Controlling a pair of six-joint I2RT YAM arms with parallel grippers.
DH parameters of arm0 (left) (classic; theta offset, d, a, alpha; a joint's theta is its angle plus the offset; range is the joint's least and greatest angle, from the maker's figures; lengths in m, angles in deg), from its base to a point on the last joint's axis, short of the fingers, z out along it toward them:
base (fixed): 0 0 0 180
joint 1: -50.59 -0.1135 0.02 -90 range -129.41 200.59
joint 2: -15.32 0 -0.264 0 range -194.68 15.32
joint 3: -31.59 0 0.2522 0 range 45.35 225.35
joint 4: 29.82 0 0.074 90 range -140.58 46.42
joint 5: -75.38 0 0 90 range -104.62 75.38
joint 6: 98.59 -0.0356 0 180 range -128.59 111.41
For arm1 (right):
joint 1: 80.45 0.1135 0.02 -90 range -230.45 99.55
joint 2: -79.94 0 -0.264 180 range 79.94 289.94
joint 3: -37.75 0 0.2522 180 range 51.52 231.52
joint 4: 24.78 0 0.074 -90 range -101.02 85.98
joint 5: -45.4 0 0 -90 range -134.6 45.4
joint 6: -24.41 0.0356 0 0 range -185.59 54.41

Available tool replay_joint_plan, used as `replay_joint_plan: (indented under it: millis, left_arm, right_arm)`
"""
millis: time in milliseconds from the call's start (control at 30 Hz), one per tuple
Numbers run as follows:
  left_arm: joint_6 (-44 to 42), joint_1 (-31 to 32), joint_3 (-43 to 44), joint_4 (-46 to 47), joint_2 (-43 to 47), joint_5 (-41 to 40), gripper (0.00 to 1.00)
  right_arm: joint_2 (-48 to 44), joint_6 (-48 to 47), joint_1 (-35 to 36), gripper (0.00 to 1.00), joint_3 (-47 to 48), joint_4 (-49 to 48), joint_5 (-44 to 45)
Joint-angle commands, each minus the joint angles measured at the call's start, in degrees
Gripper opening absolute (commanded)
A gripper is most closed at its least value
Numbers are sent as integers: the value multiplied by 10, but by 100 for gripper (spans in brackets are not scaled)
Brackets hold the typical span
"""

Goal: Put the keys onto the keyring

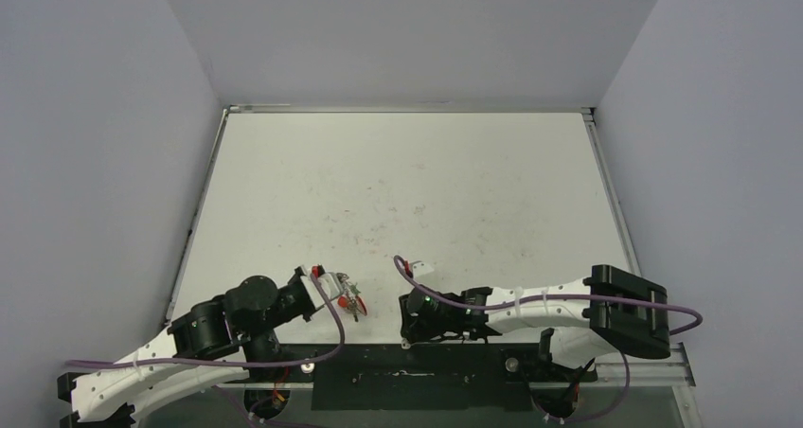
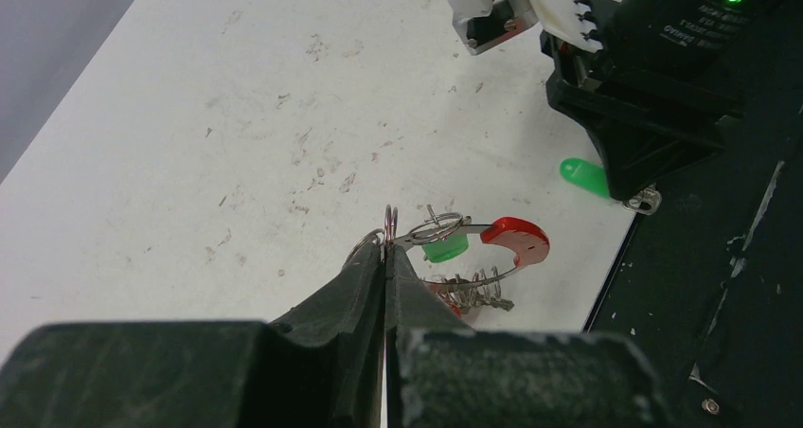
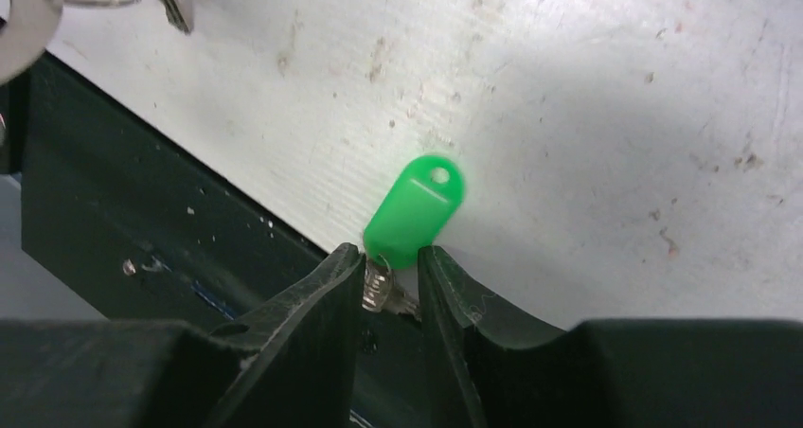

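Two keys in sight: first key (image 2: 445, 249) apparently already hung on the keyring (image 2: 516, 240), loose key (image 3: 414, 210) lying on the table (image 2: 189, 115). Step in hand, as I judge it: the right arm takes up the loose key while the left presents the ring. To do it well, the left gripper (image 2: 386, 246) should hold the ring steady, clear of the table, with its open coil turned toward the right. The right gripper (image 3: 390, 258) wants a firm pinch low on the green head, leaving the hole at its far end uncovered. Lift straight: the key sits at the table's edge with its metal end over the dark strip (image 3: 142, 220), so a slip could send it off. Left jaws: fully closed on the ring's silvery wire, which stands up just beyond the tips. Red sleeve and first key hang just past the tips, to their right. Right jaws: standing narrow, one pad on each side of the loose key's lower head. Its metal end lies between the fingers, its head pointing away beyond the tips. Whether the grip is made, and how firm, I cannot tell.
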Motion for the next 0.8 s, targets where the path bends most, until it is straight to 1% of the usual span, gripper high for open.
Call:
replay_joint_plan:
  millis: [0, 167, 233, 367, 500, 633, 767]
  left_arm:
    - [-5, 1, 19, 15, 16, 16, 0]
    - [-3, 2, 15, 19, 27, 19, 0]
    - [-3, 2, 15, 19, 29, 18, 0]
    - [-2, 3, 14, 16, 30, 16, 0]
    - [-1, 6, 14, 12, 31, 11, 0]
    - [0, 7, 14, 14, 30, 9, 0]
    - [0, 7, 14, 14, 29, 10, 0]
  right_arm:
    - [24, -11, -33, 28, 18, -14, 20]
    - [41, -52, -91, 16, 23, -19, 6]
    - [54, -76, -103, 14, 34, -16, 7]
    - [81, -125, -128, 14, 68, 4, 1]
    - [76, -153, -151, 18, 85, 33, 7]
    - [53, -177, -158, 23, 102, 81, 41]
    - [31, -188, -161, 35, 113, 105, 40]
